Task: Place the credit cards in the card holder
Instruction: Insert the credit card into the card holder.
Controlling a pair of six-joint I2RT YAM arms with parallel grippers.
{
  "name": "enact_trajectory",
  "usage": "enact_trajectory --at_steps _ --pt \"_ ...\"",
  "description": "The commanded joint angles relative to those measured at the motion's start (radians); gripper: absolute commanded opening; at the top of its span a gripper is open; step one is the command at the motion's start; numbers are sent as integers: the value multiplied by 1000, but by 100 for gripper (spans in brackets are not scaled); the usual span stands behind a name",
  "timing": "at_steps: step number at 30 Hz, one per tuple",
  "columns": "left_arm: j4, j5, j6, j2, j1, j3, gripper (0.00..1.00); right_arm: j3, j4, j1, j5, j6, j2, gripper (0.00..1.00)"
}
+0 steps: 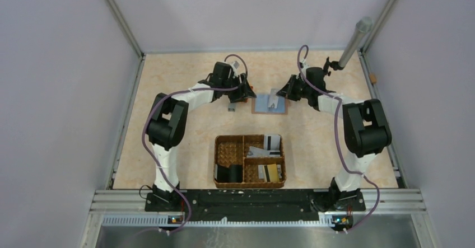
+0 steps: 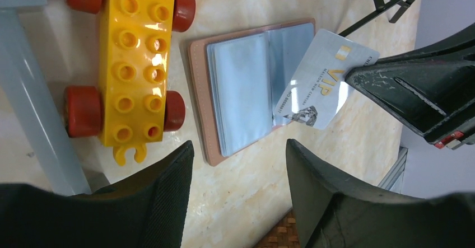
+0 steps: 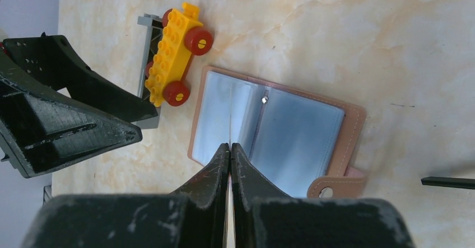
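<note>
One silver VIP card (image 2: pixel 327 80) | card holder (image 2: pixel 241 91) open, blue sleeves

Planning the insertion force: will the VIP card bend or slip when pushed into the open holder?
The VIP card looks flat though pinched only at one corner by the right gripper, so probably stiff. Its smooth face may slip. Thin edge-on, likely light.

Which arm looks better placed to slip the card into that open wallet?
The right. The right gripper is shut on the VIP card, tilted down onto the open card holder. The left gripper hangs open and empty beside it.
</note>
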Motion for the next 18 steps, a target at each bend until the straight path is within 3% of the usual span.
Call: enact_trajectory --at_steps 1,18 --pt "9 14 3 40 -5 62 62 47 61 -13 -10 -6 15 0" --pt "-2 16 3 111 -26 91 55 41 73 -15 -4 41 88 0"
